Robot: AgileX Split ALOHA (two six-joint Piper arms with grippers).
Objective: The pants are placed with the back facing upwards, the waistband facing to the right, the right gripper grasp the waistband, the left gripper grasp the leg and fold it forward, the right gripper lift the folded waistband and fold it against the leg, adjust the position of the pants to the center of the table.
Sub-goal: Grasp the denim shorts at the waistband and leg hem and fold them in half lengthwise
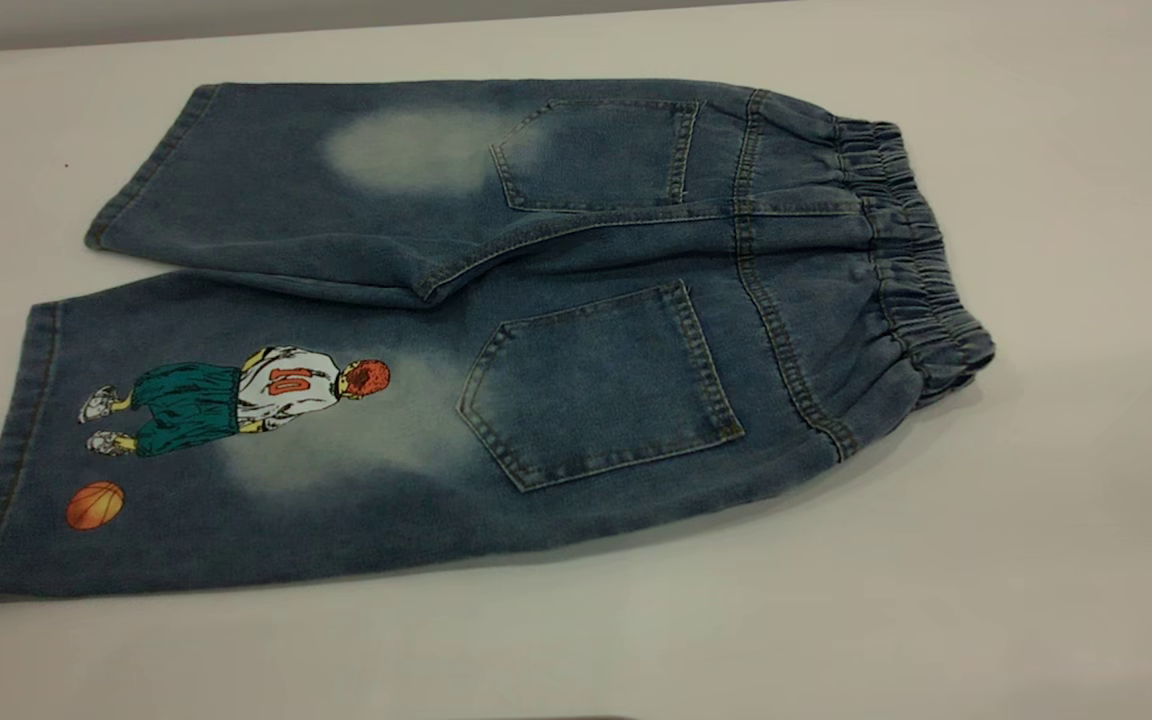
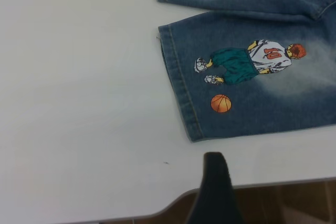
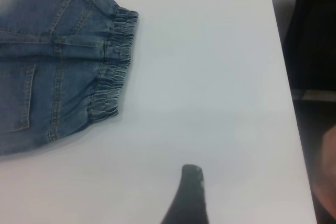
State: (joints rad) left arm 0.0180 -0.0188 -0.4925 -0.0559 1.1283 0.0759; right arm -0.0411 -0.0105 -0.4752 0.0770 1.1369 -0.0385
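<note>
Pants (image 1: pixel 576 330) lie flat mid-table (image 1: pixel 1086 560), back up, waistband (image 1: pixel 911 260) toward right edge. Denim: soft, limp, moderately heavy. Grip at elastic waistband and leg (image 1: pixel 186 440) hem. Left gripper (image 2: pixel 216 192), right gripper (image 3: pixel 188 198): off cloth, opening can't tell.

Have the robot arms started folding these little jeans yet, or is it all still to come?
Nothing is folded yet. The pants lie flat on the table, back pockets up, waistband to the right: that setup looks done. Neither gripper touches the cloth; the left gripper hangs off the printed leg, the right gripper off the waistband. Grasping, both folds and centring are all left.
</note>
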